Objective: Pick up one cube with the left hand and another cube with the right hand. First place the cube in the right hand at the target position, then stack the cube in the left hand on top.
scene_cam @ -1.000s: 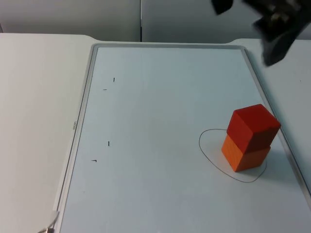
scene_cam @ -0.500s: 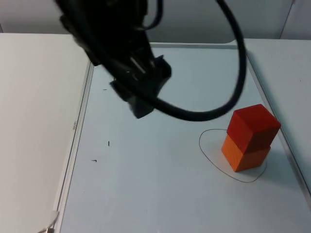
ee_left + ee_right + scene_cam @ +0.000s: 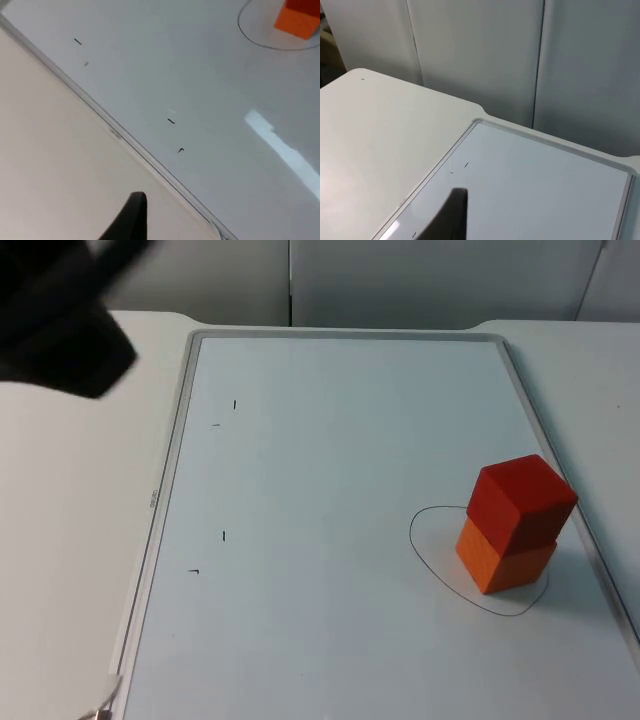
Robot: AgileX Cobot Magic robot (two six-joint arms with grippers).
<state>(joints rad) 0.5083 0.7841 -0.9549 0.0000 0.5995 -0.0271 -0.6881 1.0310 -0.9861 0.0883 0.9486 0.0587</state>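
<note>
Red cube (image 3: pixel 522 500) is stacked on orange cube (image 3: pixel 503 558) inside the circle (image 3: pixel 428 555); task judged done. Gripper states cannot be told.

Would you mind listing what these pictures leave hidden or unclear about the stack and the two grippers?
- Left gripper: a dark blur at the top view's edge; fingers unreadable.
- Right gripper: one fingertip in its wrist view, the rest cut off.
- Orange cube: its top face is covered by the red cube.
- Drawn outline: partly behind the stack.

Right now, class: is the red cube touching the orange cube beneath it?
Touching. The top view shows the red cube resting directly on the orange cube, with no gap between them, inside the drawn outline.
</note>
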